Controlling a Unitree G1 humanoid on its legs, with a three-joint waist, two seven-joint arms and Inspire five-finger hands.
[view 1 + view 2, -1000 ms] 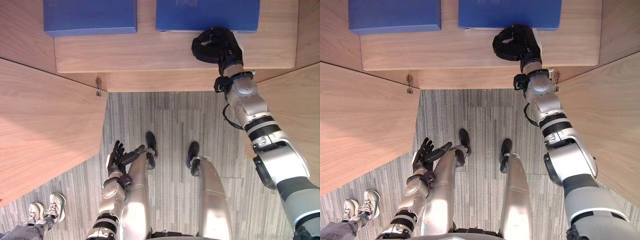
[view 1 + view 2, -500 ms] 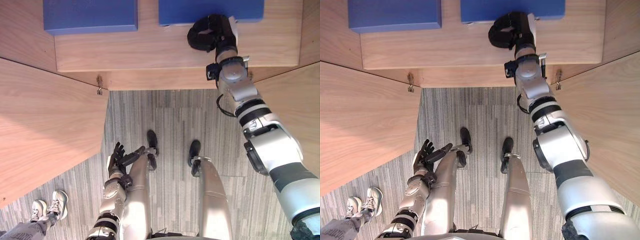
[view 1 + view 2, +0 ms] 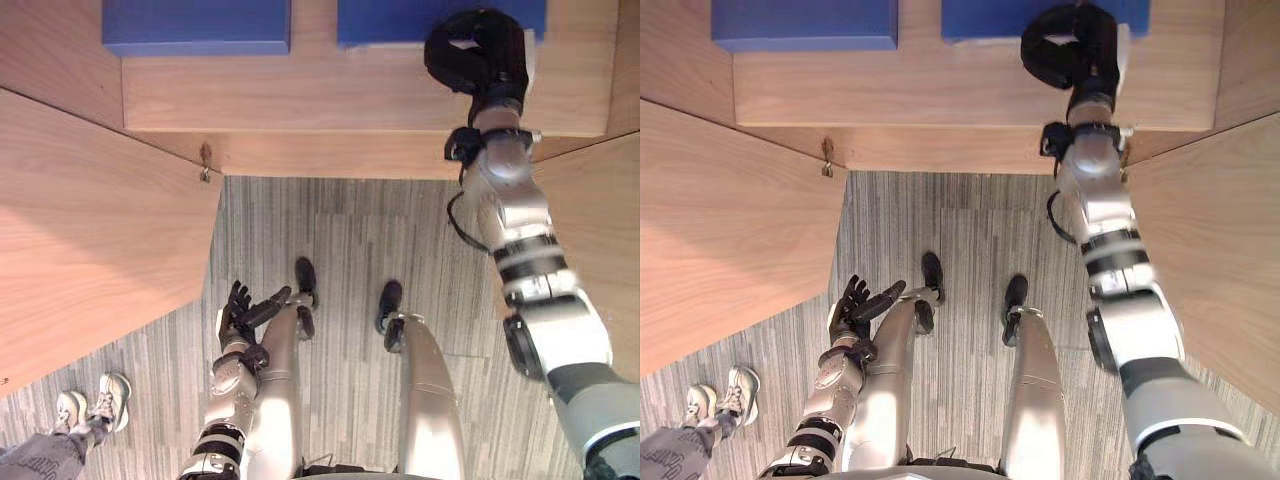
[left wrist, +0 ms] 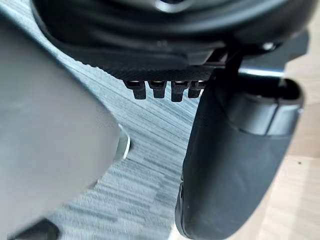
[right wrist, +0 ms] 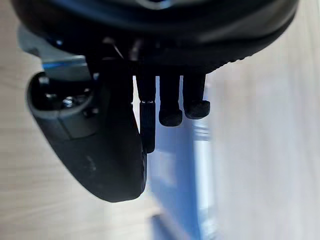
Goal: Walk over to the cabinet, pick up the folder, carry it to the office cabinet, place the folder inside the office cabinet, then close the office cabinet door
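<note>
Two folders [image 3: 195, 25] [image 3: 380, 20] on cabinet shelf [image 3: 300, 95]; right hand [image 3: 478, 52], fingers curled, at right one.

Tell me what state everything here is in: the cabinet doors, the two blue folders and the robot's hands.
left cabinet door: swung open
right cabinet door: swung open
left folder: lying flat on the shelf, untouched
right folder: lying flat on the shelf
right hand: at the right folder's near edge; grip cannot be told
left hand: open, holding nothing
</note>
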